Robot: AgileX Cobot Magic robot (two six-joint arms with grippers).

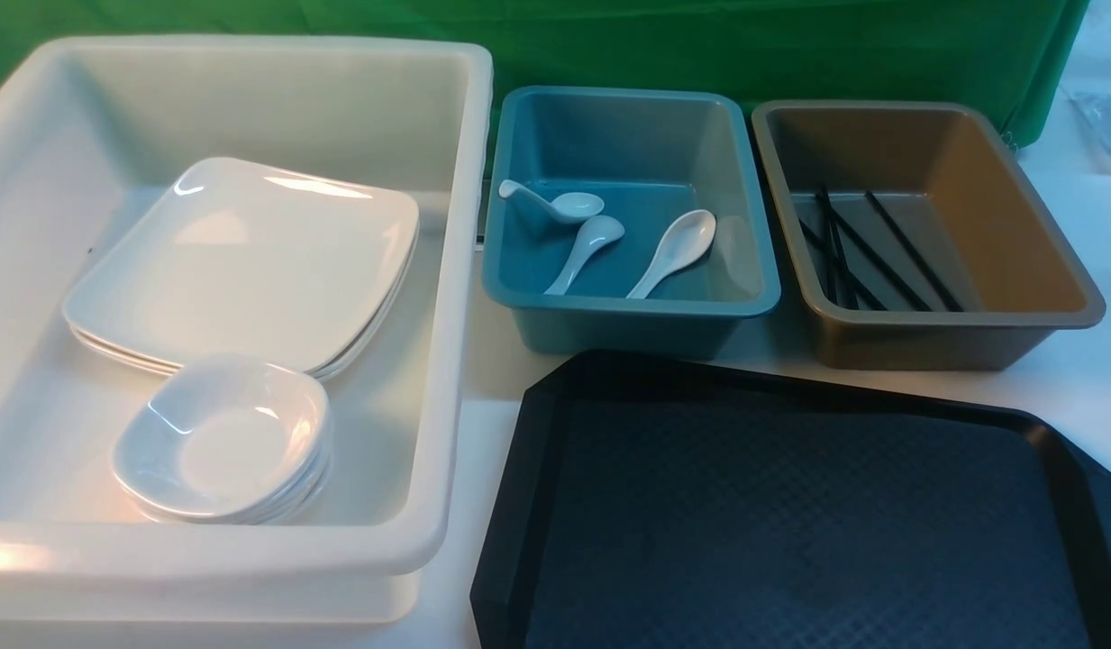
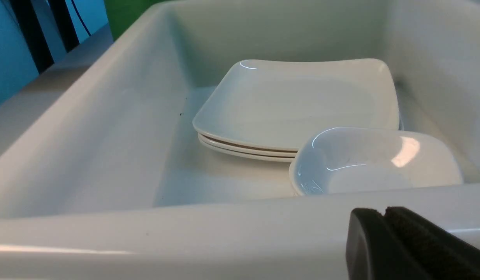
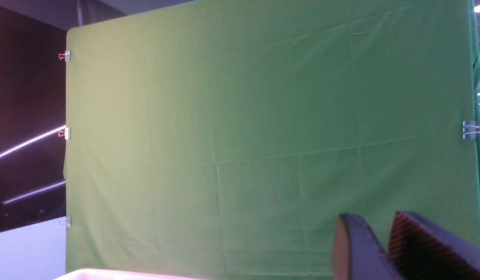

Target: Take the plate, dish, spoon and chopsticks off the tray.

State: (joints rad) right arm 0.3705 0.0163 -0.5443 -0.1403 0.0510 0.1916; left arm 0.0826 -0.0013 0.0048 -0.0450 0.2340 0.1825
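The black tray (image 1: pixel 789 514) lies bare at the front right. A stack of white square plates (image 1: pixel 249 257) and a stack of small white dishes (image 1: pixel 222 442) sit in the white tub (image 1: pixel 451 361); both also show in the left wrist view, the plates (image 2: pixel 302 101) behind the dishes (image 2: pixel 376 163). The white spoon (image 1: pixel 677 248) lies in the blue tub (image 1: pixel 762 270) with two other spoons. The black chopsticks (image 1: pixel 866 252) lie in the brown tub (image 1: pixel 1042 225). My left gripper (image 2: pixel 384 212) is shut and empty outside the white tub's near rim. My right gripper (image 3: pixel 370 214) is slightly open, empty, facing the green cloth.
A green cloth (image 1: pixel 699 45) hangs behind the tubs. The three tubs stand in a row behind the tray, the white one (image 2: pixel 107 233) reaching the table's front left. A smaller hooked spoon (image 1: pixel 550 203) lies at the back of the blue tub.
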